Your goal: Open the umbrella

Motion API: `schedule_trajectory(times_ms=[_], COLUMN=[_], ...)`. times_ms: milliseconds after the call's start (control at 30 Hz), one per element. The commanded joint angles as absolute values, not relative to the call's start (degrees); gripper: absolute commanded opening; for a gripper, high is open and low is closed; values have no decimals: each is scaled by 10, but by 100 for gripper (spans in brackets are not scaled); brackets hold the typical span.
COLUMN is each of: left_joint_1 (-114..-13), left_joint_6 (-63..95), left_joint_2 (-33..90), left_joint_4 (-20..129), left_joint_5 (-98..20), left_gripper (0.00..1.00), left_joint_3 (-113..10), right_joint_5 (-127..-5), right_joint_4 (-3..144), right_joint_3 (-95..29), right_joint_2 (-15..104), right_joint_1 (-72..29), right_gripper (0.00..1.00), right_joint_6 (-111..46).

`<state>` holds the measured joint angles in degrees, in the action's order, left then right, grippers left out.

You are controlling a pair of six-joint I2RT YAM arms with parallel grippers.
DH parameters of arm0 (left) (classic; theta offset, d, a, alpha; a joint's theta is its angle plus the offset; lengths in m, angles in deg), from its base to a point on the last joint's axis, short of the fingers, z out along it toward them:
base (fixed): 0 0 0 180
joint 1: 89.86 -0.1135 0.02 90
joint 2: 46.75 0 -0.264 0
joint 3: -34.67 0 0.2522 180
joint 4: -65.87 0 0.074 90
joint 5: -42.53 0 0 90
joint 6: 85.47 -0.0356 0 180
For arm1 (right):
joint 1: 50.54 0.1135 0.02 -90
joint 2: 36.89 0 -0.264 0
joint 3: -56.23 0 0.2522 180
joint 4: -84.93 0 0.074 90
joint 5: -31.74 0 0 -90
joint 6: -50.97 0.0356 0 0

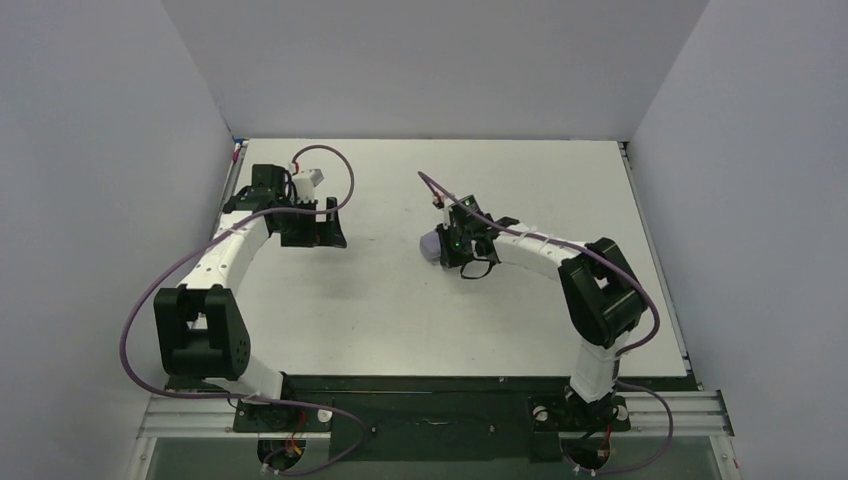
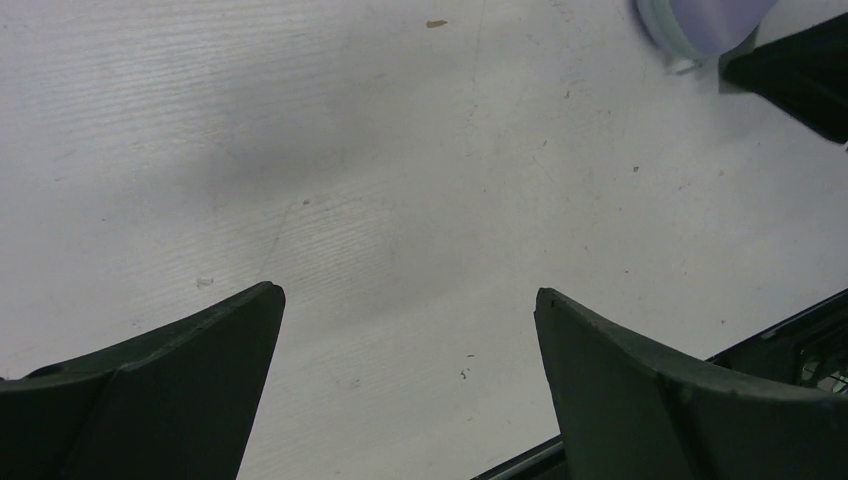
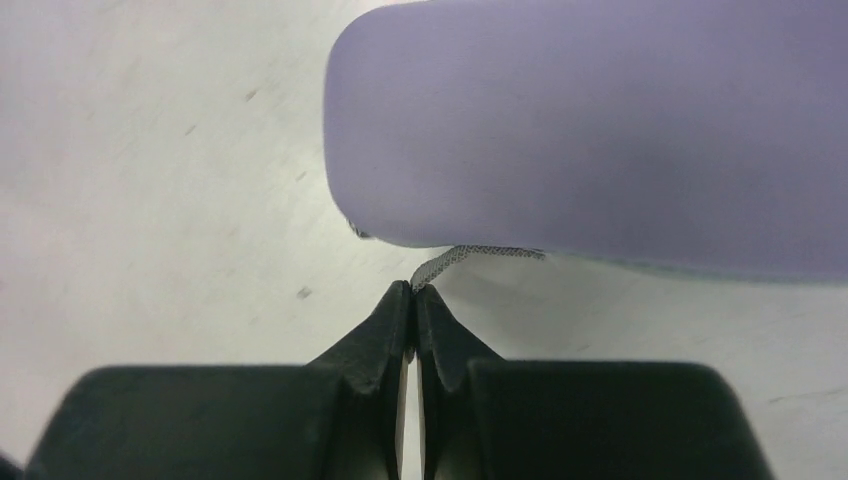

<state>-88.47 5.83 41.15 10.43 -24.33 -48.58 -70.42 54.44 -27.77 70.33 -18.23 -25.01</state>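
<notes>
A: What is the right gripper (image 3: pixel 412 296) doing?

B: Its two black fingers are pressed together, tip to tip. The end of a grey woven tab (image 3: pixel 480 253) runs straight into the point where they meet. It looks nipped there, though how much of it is caught cannot be told.

A: And what does the tab belong to?

B: It comes out from under a smooth, rounded lavender case (image 3: pixel 600 130) lying about mid-table, just beyond the fingertips. No fabric, shaft or handle of the umbrella shows in any view. The likely reading is that the umbrella is shut inside that case.

A: So which step is this?

B: An early one, by the look of it: taking hold of the pull on the case. Nothing is opened yet. The next move probably calls for a steady draw on the tab along the case's seam. The case seems light and nothing pins it, so it may slide or swing round rather than open.

A: Could the other arm help?

B: The left gripper (image 2: pixel 410 295) hangs over bare table, well to the left of the case, jaws spread wide and empty. It would have to come across to steady the case.

A: And the surroundings?

B: A flat white table (image 1: pixel 400 330), faintly scuffed and speckled, closed in by plain white walls (image 1: pixel 420 60) at the back and on both sides.
</notes>
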Motion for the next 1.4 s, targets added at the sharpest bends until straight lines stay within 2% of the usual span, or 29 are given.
schedule_trajectory(times_ms=[0,33,100,133,167,233,300,367,567,833,1067,1167,1233,1367], left_joint_1=[-885,-885,-885,-885,-885,-884,-884,-884,-883,-885,-883,-871,-858,-784], left_joint_6=[62,62,63,64,63,60,57,51,29,81,96,55,34,6], left_joint_2=[413,413,411,403,399,381,345,317,227,231,172,159,148,118], left_joint_4=[137,139,152,166,173,208,239,269,401,443,613,631,641,695], left_joint_5=[-197,-195,-192,-192,-192,-194,-195,-193,-160,-153,-116,-95,-96,-113], left_gripper=[97,97,97,97,97,97,97,97,97,97,97,97,97,97], left_joint_3=[-474,-472,-461,-451,-445,-426,-401,-375,-279,-264,-157,-120,-102,-49], right_joint_5=[-736,-738,-749,-766,-777,-809,-841,-853,-789,-758,-721,-708,-705,-714], right_joint_4=[593,593,584,559,540,468,391,368,326,277,277,276,277,277], right_joint_3=[-224,-222,-229,-246,-257,-296,-324,-345,-395,-440,-421,-411,-395,-334], right_joint_2=[632,629,623,622,620,616,604,589,610,699,741,747,740,697], right_joint_1=[-132,-129,-128,-133,-137,-152,-171,-192,-204,-184,-183,-186,-187,-186], right_gripper=[2,8,33,38,49,62,71,74,77,81,81,74,62,55], right_joint_6=[-185,-190,-214,-245,-264,-323,-404,-455,-614,-639,-704,-726,-742,-794])
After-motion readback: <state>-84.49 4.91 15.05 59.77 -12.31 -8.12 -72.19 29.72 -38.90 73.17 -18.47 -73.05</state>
